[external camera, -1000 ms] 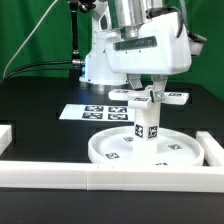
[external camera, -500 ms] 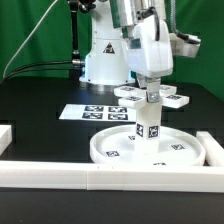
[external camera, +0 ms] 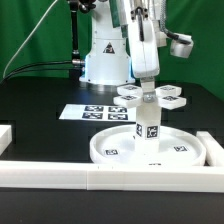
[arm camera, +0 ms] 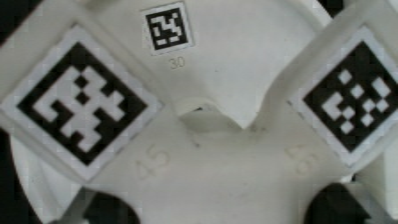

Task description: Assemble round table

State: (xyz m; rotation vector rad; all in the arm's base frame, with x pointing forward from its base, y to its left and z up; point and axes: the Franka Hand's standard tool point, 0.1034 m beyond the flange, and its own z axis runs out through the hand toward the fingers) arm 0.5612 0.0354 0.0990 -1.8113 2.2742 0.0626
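The round disc (external camera: 150,148) lies flat on the black table (external camera: 40,140) just inside the white border rails (external camera: 100,176), with the short leg (external camera: 146,124) standing upright at its middle. The cross-shaped piece (external camera: 150,97) sits level on top of the leg, and the gripper (external camera: 147,90) comes straight down onto its centre, fingers closed on it (as far as the exterior view shows; the exact grip is partly hidden). In the wrist view the cross-shaped piece (arm camera: 196,110) fills the picture, its tags close on both sides. What matters next is alignment: the leg's long axis runs vertically, directly beneath the gripper, so any turning or pressing should stay on that line. The marker board (external camera: 92,111) lies behind, apart.
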